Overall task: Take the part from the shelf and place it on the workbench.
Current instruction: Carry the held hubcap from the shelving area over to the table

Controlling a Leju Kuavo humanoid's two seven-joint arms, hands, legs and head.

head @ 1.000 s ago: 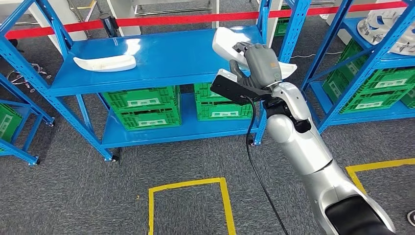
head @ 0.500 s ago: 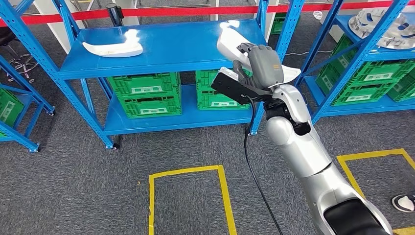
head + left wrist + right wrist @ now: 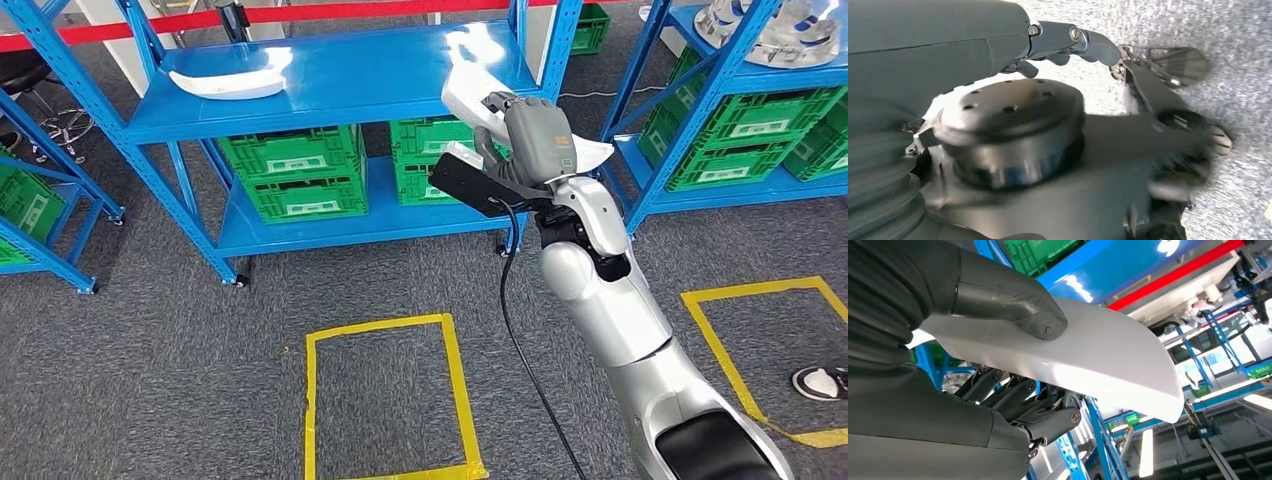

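My right hand (image 3: 535, 135) grips a white curved part (image 3: 466, 94) and holds it in the air in front of the right end of the blue shelf (image 3: 350, 85). In the right wrist view the thick thumb (image 3: 1013, 305) presses on one face of the part (image 3: 1108, 355) and the darker fingers (image 3: 1048, 422) wrap under it. A second white part (image 3: 228, 84) lies on the shelf's top board at the far left. My left hand (image 3: 948, 60) hangs down with a finger (image 3: 1088, 42) stretched out and nothing in it.
Green crates (image 3: 300, 170) fill the shelf's lower level. Another blue rack (image 3: 740, 90) with green crates stands to the right. Yellow tape squares (image 3: 385, 400) mark the grey carpet. A person's shoe (image 3: 820, 382) shows at the right edge. A black cable (image 3: 510, 310) hangs beside my right arm.
The whole view has shifted: the shelf has slid up and away in the picture as the camera moved. My right hand keeps its grip on the white part. A shoe is still in view.
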